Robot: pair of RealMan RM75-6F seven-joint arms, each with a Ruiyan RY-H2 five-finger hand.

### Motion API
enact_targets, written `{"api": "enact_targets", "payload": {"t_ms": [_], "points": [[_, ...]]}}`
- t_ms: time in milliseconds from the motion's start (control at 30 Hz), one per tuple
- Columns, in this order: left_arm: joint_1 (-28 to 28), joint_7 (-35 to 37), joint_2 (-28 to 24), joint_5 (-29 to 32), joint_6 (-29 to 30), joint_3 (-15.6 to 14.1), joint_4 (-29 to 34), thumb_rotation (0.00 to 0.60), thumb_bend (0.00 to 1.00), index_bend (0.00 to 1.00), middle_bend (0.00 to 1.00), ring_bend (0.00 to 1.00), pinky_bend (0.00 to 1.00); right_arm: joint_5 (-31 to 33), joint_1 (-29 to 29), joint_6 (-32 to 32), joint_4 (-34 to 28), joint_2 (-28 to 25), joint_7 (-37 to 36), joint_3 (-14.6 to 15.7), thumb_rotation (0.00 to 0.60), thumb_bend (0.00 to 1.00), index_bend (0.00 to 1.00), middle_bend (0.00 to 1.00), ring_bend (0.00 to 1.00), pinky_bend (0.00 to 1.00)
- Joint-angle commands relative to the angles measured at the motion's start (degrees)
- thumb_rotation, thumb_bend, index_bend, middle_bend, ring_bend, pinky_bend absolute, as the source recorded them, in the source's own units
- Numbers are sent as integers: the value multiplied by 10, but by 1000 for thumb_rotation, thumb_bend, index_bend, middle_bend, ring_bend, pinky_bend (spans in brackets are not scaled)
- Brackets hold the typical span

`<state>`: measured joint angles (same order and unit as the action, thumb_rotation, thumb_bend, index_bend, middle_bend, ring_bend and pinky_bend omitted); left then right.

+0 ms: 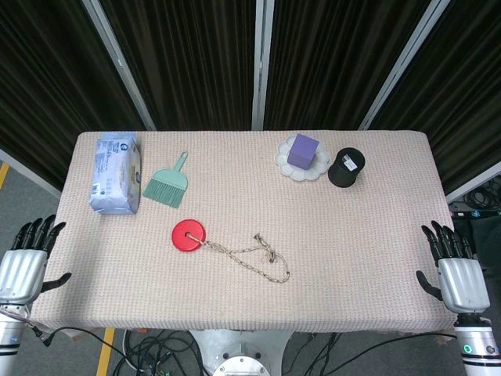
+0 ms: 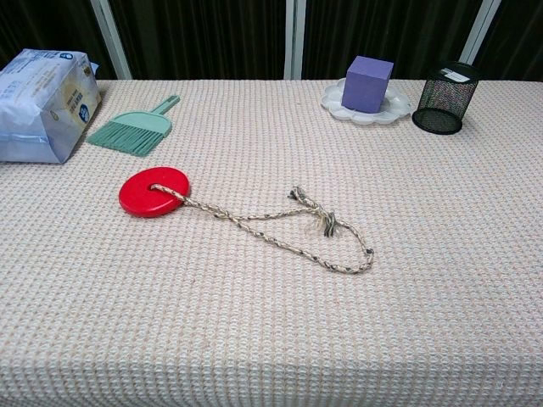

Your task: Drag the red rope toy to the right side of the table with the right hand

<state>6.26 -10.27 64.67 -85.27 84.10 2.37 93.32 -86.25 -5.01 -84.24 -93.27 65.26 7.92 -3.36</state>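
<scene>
The red rope toy is a flat red disc (image 1: 189, 235) (image 2: 153, 192) with a beige braided rope (image 1: 252, 255) (image 2: 293, 226) trailing to the right in a knotted loop. It lies left of the table's middle, toward the front. My right hand (image 1: 455, 269) hangs off the table's front right corner, fingers spread, holding nothing, far from the toy. My left hand (image 1: 27, 257) hangs beside the front left corner, also spread and holding nothing. Neither hand shows in the chest view.
A white and blue packet (image 1: 115, 172) (image 2: 44, 103) and a green hand brush (image 1: 167, 183) (image 2: 136, 129) lie at the back left. A purple cube (image 1: 303, 150) (image 2: 370, 83) on a white plate (image 1: 282, 160) (image 2: 337, 106) and a black mesh cup (image 1: 346, 168) (image 2: 445, 97) stand at the back right.
</scene>
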Motion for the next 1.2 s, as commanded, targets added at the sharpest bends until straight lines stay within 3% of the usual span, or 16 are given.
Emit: {"api": "enact_targets", "payload": {"t_ms": [33,300,467,600,800,1200], "points": [[0,2,1,0,0,0,-1,600,70,108,34,0,101,1,-3,6,1,2,3,1,600,195,0,0,0,0],[3,5,4,-1,-3,0,-2,600,70,108,35,0,100,-12,-34,48,-26,-3,28,1,600,195,0,0,0,0],[3,12,5,-4,-4,-2,-6,600,70,108,34,0,100,-13,-86,136,-82,-1,54,4,600,200,0,12,0,0],[0,16,6,-5,-2,-6,-13,600,70,108,35,0,101,1,-145,220,-111,16,82,-9,600,210,0,38,0,0],[-10,29,9,1,5,-9,-23,600,69,108,35,0,101,49,-240,312,-95,105,133,-53,600,225,0,92,0,0],[-20,47,11,10,8,-11,-41,600,70,108,35,0,102,137,-353,372,24,272,197,-91,600,235,25,201,0,0]]}}
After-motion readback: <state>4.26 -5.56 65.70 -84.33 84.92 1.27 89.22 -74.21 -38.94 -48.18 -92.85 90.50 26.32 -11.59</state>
